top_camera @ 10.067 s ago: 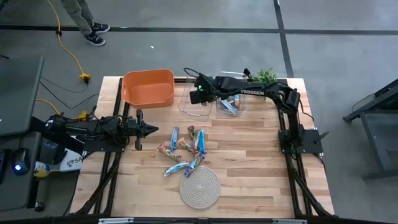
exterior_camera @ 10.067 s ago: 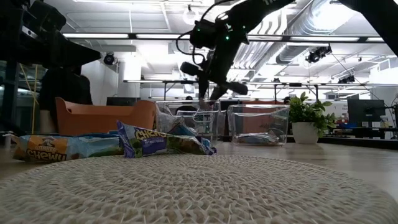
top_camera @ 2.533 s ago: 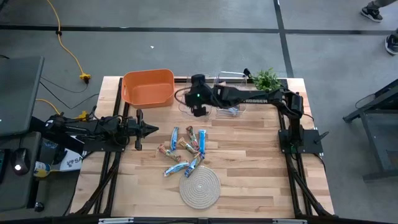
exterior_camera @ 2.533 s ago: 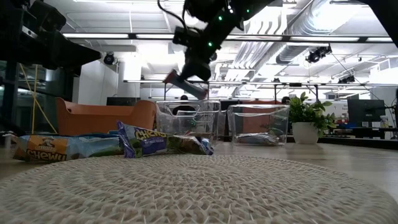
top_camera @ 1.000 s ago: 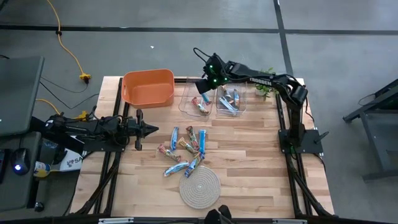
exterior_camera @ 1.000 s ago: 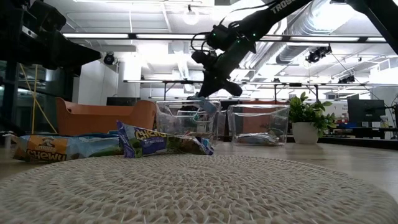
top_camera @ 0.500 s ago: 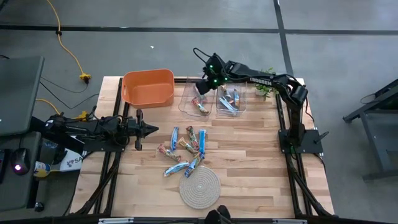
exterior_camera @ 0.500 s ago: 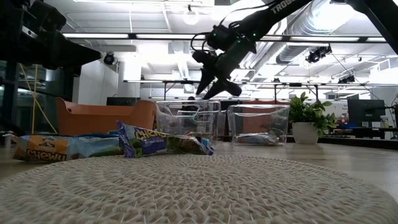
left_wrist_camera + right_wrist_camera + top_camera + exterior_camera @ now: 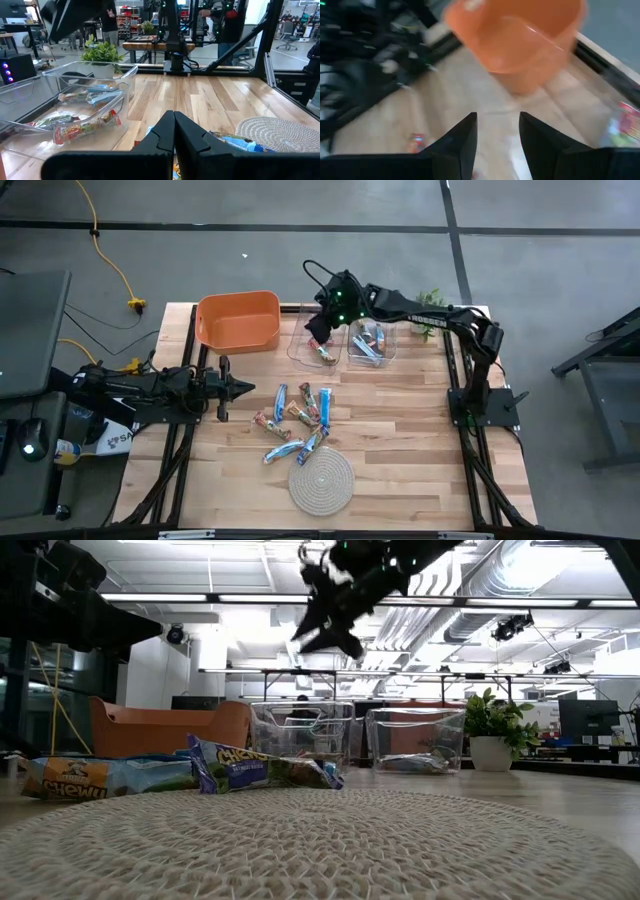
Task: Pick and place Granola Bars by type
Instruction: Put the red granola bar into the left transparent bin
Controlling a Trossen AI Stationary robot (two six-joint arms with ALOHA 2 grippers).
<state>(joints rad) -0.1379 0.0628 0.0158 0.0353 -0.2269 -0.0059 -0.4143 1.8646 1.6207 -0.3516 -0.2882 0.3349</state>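
I see my right claw (image 9: 318, 328) released and empty above the clear bin (image 9: 318, 348) at 12 o'clock; left claw (image 9: 243, 388) clenched at 9 o'clock beside the loose Granola Bars (image 9: 300, 420) on the bench (image 9: 400, 440).

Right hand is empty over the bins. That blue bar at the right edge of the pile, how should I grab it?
Take the blue bar across its narrow middle, coming straight down with the right hand. It lies flat on the table, long axis running away from the rope mat; its right side looks free, another bar crowds its left.
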